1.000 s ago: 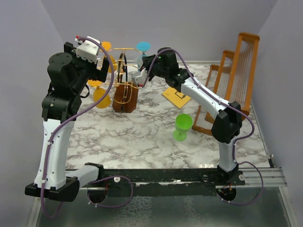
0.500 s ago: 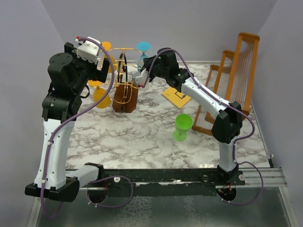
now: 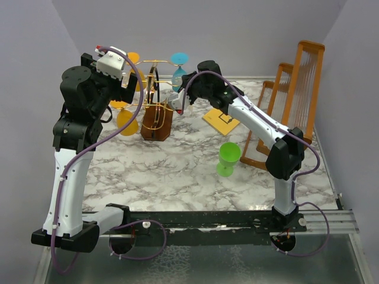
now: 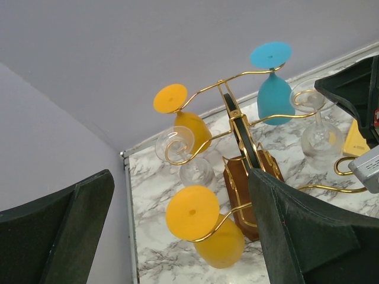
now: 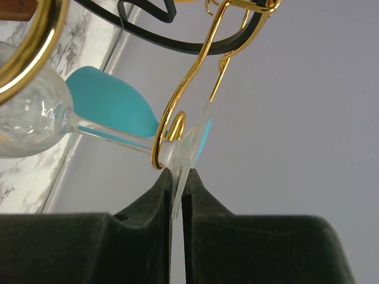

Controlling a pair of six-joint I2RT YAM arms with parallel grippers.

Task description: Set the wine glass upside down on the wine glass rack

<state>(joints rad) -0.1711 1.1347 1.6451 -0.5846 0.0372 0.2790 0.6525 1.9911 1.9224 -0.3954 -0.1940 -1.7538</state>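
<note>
Three lilac walls (image 3: 237, 35) enclose marble table (image 3: 177, 171); right claw (image 5: 176, 192) pinches wine glass (image 5: 32, 115) (left claw (image 4: 180, 222) gapes wide).

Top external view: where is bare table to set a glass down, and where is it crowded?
Bare table spans the near middle, between the wine glass rack, the green glass and the near edge. Crowded: around the rack, where the right end effector pinches a wine glass, and by the wooden frames.

Right wrist view: wine glass (image 5: 32, 115) bowl cut off at the left edge, lower foot rim hidden between the right fingers (image 5: 151, 228). Left wrist view: left fingers (image 4: 308, 236), cropped at the bottom edge, cover part of the wine glass rack (image 4: 235, 177) base.
</note>
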